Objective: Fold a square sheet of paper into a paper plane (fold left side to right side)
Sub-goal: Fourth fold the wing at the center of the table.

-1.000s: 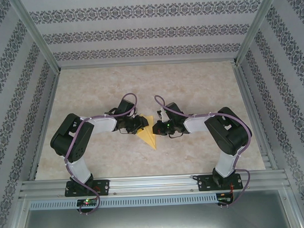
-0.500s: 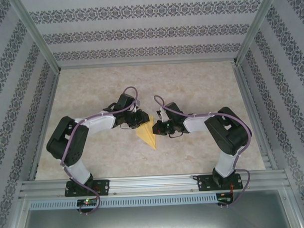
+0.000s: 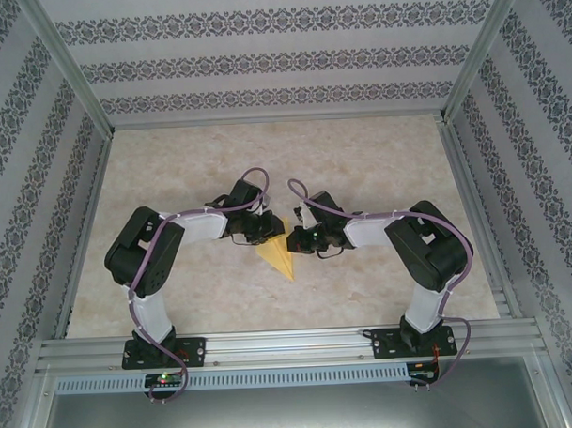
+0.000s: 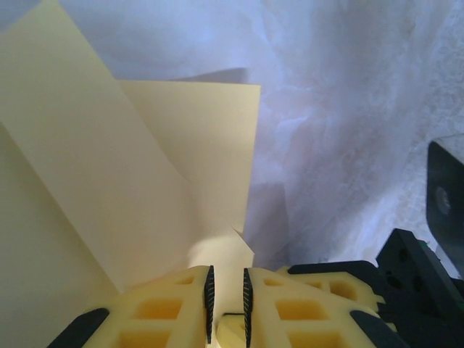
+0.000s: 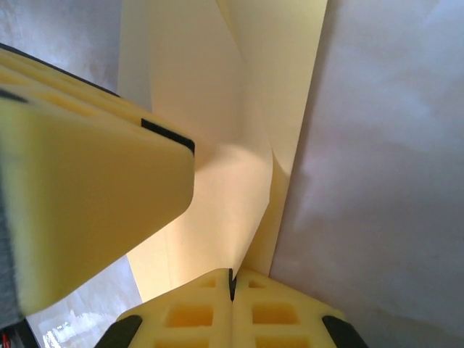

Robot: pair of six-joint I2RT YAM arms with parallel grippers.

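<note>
The yellow paper (image 3: 280, 257) lies folded into a narrow pointed shape at the table's centre, tip toward the arms. My left gripper (image 3: 271, 230) is at its upper left edge. In the left wrist view the paper (image 4: 109, 181) shows raised flaps, and one corner runs into the left gripper (image 4: 227, 270), whose pads stand a narrow gap apart. My right gripper (image 3: 289, 240) is at the upper right edge. In the right wrist view the right gripper (image 5: 232, 274) is shut on a lifted edge of the paper (image 5: 210, 109), with a left finger (image 5: 87, 181) close by.
The marble-patterned table (image 3: 378, 164) is walled by patterned panels on three sides. A metal rail (image 3: 291, 345) runs along the near edge. The two grippers sit almost touching over the paper, and the right gripper's black body (image 4: 420, 290) is next to the left fingers.
My left gripper moved right onto the paper's upper edge and its jaws narrowed to a small gap. The left elbow swung. The right arm held still.
</note>
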